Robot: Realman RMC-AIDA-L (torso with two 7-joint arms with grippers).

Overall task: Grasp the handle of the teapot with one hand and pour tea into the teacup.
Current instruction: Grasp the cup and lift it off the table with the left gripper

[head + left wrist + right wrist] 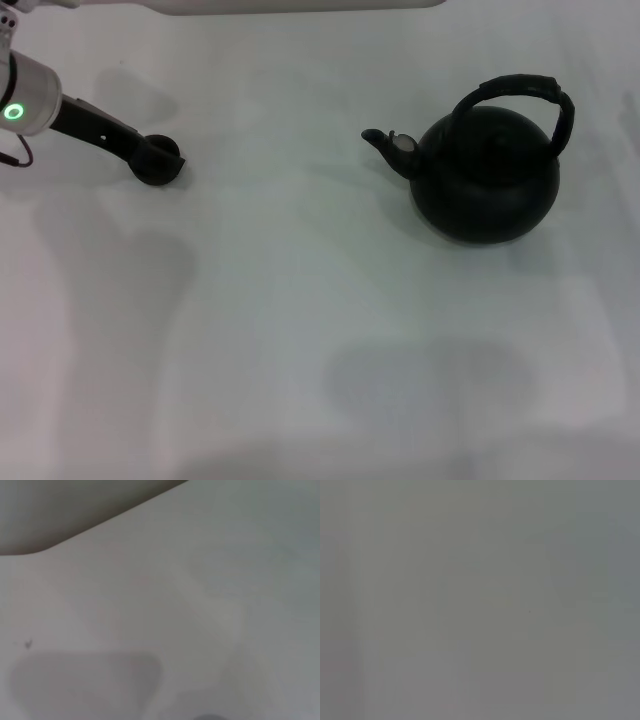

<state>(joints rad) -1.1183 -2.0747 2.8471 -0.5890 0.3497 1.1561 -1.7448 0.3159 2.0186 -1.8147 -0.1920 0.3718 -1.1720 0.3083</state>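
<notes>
Counting what sits on my white table (300, 330), I see 1 black teapot (487, 185) with 1 arched handle (520, 95) on top, spout toward my left, and 1 small dark teacup (160, 165) far across from it. My left gripper (150, 155) is at the teacup; I cannot tell how wide it stands. My right gripper is out of sight.

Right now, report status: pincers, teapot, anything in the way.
Left pincer at far left, at the teacup. Right pincer not in view. Teapot upright on the table, handle untouched, spout toward the cup. Nothing between them.
</notes>
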